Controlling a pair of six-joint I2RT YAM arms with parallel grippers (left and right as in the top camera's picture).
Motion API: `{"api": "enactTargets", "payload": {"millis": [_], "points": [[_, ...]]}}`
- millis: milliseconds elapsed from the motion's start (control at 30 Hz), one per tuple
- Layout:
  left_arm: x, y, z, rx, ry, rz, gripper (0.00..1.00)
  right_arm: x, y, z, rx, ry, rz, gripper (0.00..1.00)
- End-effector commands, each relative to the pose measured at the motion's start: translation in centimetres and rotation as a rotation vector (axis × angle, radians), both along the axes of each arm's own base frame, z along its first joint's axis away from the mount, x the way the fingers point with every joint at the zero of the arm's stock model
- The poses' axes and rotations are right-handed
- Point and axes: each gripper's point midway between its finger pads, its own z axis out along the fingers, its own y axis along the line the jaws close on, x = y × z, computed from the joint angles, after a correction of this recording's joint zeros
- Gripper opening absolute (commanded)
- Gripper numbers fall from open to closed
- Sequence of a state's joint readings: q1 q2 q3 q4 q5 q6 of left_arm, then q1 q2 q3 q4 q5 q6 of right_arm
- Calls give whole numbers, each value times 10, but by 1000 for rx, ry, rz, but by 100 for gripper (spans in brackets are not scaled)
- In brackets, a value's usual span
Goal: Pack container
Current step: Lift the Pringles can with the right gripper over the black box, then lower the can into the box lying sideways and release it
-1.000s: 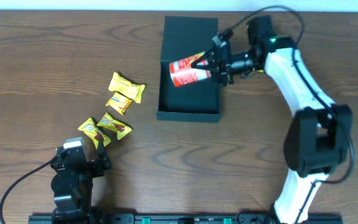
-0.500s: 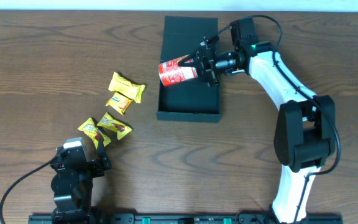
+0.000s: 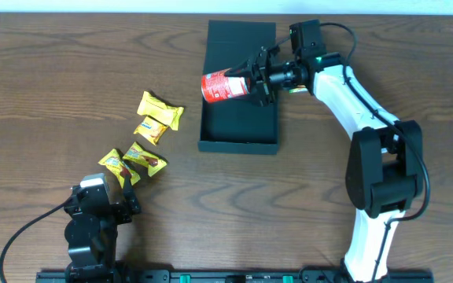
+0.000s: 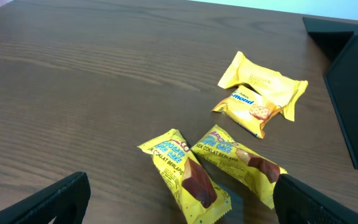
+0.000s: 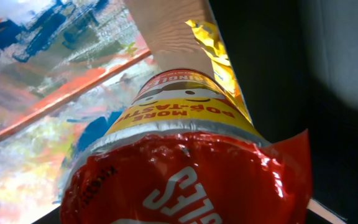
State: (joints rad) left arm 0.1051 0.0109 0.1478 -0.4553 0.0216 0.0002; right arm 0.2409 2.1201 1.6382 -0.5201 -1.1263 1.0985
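The container (image 3: 241,126) is a dark teal box lying open at the table's back middle, its flap lid (image 3: 242,35) laid flat behind it. My right gripper (image 3: 255,79) is shut on a red can (image 3: 225,86), held sideways above the box's left wall, one end sticking out past it. In the right wrist view the red can (image 5: 185,168) fills the frame and hides the fingers, with the dark container (image 5: 334,93) behind it. My left gripper (image 3: 104,203) rests open at the front left, just short of the yellow snack packets (image 4: 185,177).
Several yellow snack packets lie left of the box: a pair (image 3: 160,118) farther back and a pair (image 3: 132,161) nearer my left gripper. The left wrist view shows the container's corner (image 4: 353,93) at the right edge. The right arm (image 3: 368,94) arches along the table's right side.
My right gripper has carried the red can leftward and slightly back, from over the box's inside to over its left wall. The left arm and the packets have not moved.
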Motion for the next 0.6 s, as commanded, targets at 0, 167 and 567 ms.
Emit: {"api": "enactTargets", "payload": {"millis": [0, 167, 567], "points": [[-1, 3, -8, 6, 16, 14, 95, -7, 8, -5, -26, 44, -7, 58], [-1, 3, -8, 5, 16, 14, 95, -10, 3, -17, -76, 114, -42, 59], [-1, 3, -8, 6, 16, 14, 95, -13, 5, -20, -90, 372, -149, 59]]}}
